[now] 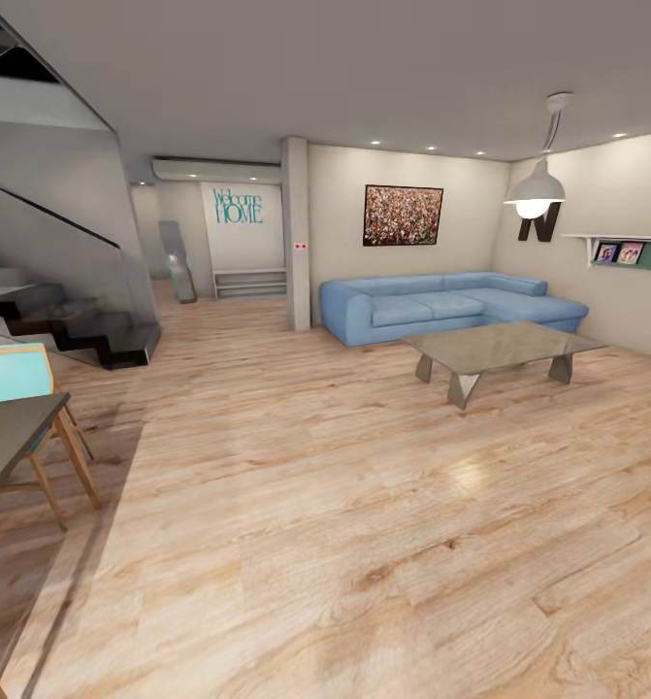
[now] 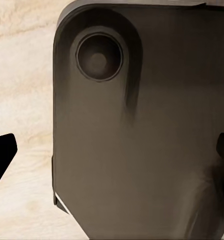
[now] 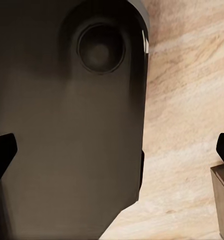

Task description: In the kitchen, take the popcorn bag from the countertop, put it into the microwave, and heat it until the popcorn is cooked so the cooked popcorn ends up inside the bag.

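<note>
Wood floor (image 1: 364,544): pale planks, nearest item, runs across whole room. Dark table (image 1: 5,437) at L edge w/ turquoise chair (image 1: 15,374) tucked beside it, prob. a dining spot.

Robot base (image 2: 142,135): dark rounded panel w/ round recess, right under both wrist cams; arms look hung down alongside it, prob. stowed for driving.

Left tool (image 2: 112,160): black tips at frame edges, well apart, nothing between. Right tool (image 3: 112,155): same, tips apart, empty.

Blue sofa (image 1: 451,306) behind grey coffee table (image 1: 500,349), lounge grouping. Pendant lamp (image 1: 536,189) above. Framed picture (image 1: 403,216).

Writing: "Welcome HOME" sign (image 1: 238,206), teal; large dark "N" (image 1: 541,223) (partly behind lamp).

Popcorn bag, microwave: none here; this is a living room, so kitchen lies elsewhere.
</note>
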{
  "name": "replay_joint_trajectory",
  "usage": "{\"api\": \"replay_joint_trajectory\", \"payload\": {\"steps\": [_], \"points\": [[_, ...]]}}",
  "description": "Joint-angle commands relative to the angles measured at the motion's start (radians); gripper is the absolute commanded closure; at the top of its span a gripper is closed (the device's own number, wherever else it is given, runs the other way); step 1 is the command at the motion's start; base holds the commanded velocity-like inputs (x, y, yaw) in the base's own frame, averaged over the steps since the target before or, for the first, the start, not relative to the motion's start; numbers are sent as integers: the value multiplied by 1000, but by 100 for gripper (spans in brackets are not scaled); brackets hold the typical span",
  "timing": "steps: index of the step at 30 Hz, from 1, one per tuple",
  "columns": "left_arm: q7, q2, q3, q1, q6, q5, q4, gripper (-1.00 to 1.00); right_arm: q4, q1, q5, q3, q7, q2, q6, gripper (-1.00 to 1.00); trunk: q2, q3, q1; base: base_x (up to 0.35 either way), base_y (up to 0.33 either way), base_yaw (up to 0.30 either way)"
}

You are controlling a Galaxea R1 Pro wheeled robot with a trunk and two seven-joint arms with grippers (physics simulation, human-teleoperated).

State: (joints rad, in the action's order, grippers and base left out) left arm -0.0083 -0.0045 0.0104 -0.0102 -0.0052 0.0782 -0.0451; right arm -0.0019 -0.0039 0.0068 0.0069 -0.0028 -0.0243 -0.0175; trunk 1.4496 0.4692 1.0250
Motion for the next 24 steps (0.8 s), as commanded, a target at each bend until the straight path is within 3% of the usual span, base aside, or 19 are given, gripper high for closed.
{"api": "replay_joint_trajectory", "payload": {"steps": [1,10,24], "points": [[-1,0,0,-1,-1,9,-2,-100,0,0,1,1,0,0,-2,-100,0,1,0,0,0,0],[-1,0,0,-1,0,10,-1,-100,0,0,2,2,0,-1,-2,-100,0,1,0,0,0,19],[0,0,0,-1,0,11,-1,-100,2,0,1,2,-3,-2,-21,-100,0,1,0,0,0,254]]}}
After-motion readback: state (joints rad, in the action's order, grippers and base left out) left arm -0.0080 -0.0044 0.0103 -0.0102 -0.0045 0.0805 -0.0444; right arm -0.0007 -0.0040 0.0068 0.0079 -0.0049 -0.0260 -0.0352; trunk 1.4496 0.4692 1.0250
